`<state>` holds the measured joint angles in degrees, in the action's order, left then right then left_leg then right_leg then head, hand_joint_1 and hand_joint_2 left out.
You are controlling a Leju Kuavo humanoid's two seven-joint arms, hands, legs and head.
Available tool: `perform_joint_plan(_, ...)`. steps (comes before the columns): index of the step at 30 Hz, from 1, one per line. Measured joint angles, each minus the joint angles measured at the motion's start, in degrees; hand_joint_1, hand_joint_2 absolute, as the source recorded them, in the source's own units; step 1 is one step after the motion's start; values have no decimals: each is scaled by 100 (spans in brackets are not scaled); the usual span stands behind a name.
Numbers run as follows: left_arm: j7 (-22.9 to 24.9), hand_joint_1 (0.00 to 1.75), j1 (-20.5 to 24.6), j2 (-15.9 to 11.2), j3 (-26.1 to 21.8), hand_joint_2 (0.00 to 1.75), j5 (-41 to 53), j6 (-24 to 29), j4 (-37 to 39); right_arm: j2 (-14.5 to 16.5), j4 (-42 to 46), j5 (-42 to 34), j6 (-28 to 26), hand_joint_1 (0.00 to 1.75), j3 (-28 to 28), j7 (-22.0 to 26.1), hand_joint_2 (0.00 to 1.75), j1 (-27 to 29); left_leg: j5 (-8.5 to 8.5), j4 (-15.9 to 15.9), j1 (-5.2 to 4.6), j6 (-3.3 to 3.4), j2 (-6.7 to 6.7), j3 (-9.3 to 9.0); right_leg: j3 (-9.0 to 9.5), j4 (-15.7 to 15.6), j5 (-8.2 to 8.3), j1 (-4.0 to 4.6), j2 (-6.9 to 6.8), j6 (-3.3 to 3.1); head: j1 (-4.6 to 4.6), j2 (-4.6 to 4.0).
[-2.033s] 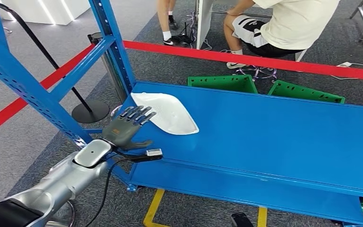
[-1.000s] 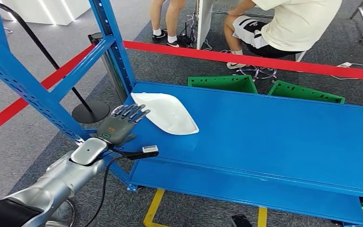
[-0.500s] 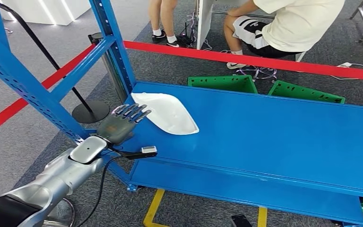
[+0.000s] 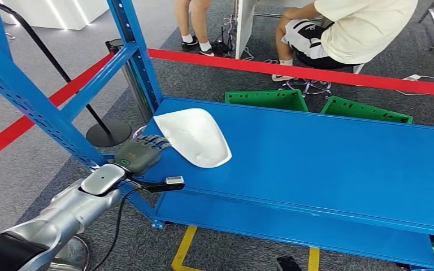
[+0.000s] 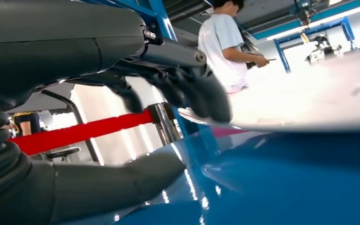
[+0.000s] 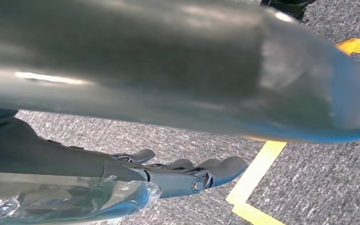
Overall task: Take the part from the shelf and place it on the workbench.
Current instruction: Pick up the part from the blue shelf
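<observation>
Grey carpet lies below the blue shelf, and the shelf is the landmark. Nearest, the left robot hand sits at the shelf's near-left corner, its fingers curling at the edge of the white part, which rests near that corner and seems tipped up on that side. Whether the thumb has closed on it I cannot tell. The right robot hand hangs over the carpet with nothing in it, fingers loosely extended. The step in hand is the grasp — next, I judge, a firm hold, then a lift clear of the blue upright beside the part. Beyond the shelf: green crates, a red barrier belt, a seated person.
</observation>
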<state>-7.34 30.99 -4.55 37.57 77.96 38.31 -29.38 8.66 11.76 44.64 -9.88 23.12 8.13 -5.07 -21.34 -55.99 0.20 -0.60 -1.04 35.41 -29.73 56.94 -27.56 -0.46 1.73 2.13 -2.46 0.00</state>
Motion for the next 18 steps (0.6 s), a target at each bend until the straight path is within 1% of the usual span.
perform_joint_plan(2, -16, 175, -1, -1, 4, 175, -5, -12, 17, 1, 0, -1, 1, 0, 0, 1, 0, 0, 0, 0, 0, 0, 0, 0, 0, 0, 0, 0, 0, 0, 0, 0)
perform_joint_plan(6, -40, 151, -2, -2, 9, 175, -22, -25, 43, 1, 0, -3, 5, 0, 1, 4, 0, -1, 0, 0, 0, 0, 0, 1, -1, 0, 0, 0, 0, 0, -1, 0)
perform_joint_plan(18, -55, 150, -1, -17, 23, 175, -43, -54, 66, 2, 0, -5, 16, 0, 2, 17, 0, -4, 0, 0, 0, 0, 0, 1, -1, 0, 0, 0, 0, 0, -1, 0)
